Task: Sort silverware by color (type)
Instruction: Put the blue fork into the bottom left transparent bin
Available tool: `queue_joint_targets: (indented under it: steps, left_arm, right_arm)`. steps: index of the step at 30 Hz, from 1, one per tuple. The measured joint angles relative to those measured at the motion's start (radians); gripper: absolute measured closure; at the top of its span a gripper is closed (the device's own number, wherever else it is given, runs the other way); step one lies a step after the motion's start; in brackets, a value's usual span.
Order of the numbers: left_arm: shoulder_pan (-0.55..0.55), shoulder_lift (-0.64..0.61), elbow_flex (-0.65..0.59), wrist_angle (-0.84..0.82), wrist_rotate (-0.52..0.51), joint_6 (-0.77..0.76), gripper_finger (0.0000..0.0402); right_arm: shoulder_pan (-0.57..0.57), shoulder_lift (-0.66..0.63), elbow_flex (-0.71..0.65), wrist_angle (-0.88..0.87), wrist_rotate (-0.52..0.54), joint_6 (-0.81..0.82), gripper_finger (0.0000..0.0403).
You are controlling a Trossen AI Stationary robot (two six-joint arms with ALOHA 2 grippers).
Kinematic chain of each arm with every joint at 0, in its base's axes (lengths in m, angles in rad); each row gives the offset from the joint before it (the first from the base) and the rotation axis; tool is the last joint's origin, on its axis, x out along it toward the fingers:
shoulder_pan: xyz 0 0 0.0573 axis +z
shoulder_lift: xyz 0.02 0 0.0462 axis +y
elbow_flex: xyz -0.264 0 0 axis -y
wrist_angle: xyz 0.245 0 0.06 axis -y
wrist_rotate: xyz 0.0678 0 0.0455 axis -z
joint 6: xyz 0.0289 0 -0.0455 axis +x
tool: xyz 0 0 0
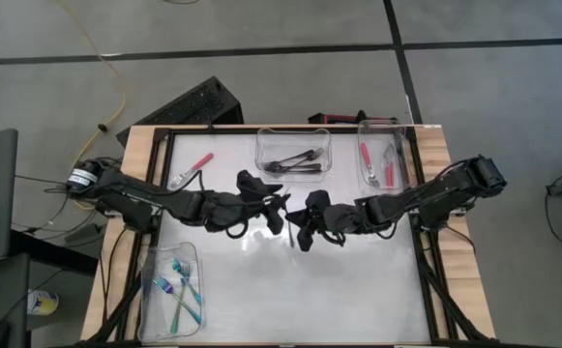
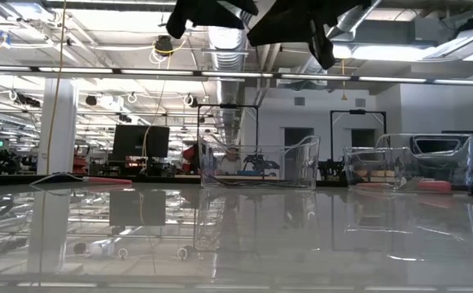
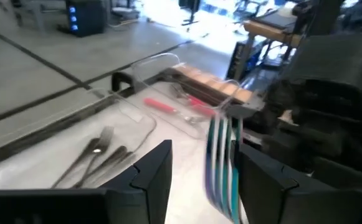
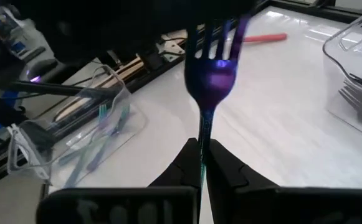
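My right gripper is shut on a teal-blue fork and holds it above the middle of the table. The purple-blue tines point at my left gripper. That gripper is open. Its two fingers stand on either side of the fork's tines, and I cannot tell whether they touch. In the high view the two grippers meet, left and right. A red fork lies flat on the table at the far left. My right gripper pinches the fork's slim handle between its two fingers. The fork runs on along the fingers, with the tines leading away from the gripper. It is lifted clear of the table. How far the handle reaches back between the fingers is hidden.
Three clear bins stand on the table. The far middle bin holds dark forks, the far right bin holds red ones, and the near left bin holds teal ones. Both arms hang high over the table.
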Motion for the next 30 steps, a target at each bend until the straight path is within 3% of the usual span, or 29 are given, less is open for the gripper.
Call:
queue_joint_targets:
  steps: [3,10,15,18,24,28,30]
  left_arm:
    - [-0.002,0.000,0.014,-0.038,-0.034,0.000,0.0263]
    - [0.011,0.004,0.014,-0.033,0.008,-0.002,0.0284]
    - [0.011,0.005,0.014,-0.044,0.043,-0.005,0.0380]
    - [0.011,0.002,0.014,-0.065,0.047,-0.003,0.0397]
    - [0.011,-0.099,0.014,-0.141,0.135,0.000,0.0401]
    - [0.015,-0.206,0.014,-0.348,0.153,-0.018,0.0402]
    - [0.023,-0.274,0.013,-0.439,0.208,-0.057,0.0401]
  right_arm:
    - [0.007,0.000,0.000,-0.005,0.001,-0.006,0.0374]
    - [0.009,0.000,0.000,-0.008,0.006,-0.020,0.0374]
    - [0.001,0.000,0.000,-0.005,-0.002,-0.041,0.0371]
    - [-0.003,0.000,0.000,-0.010,-0.036,-0.081,0.0358]
    - [0.000,-0.016,0.002,-0.001,-0.082,-0.159,0.0296]
    - [-0.011,-0.066,0.002,0.007,-0.120,-0.224,0.0227]
    - [-0.019,-0.102,0.002,0.007,-0.136,-0.256,0.0189]
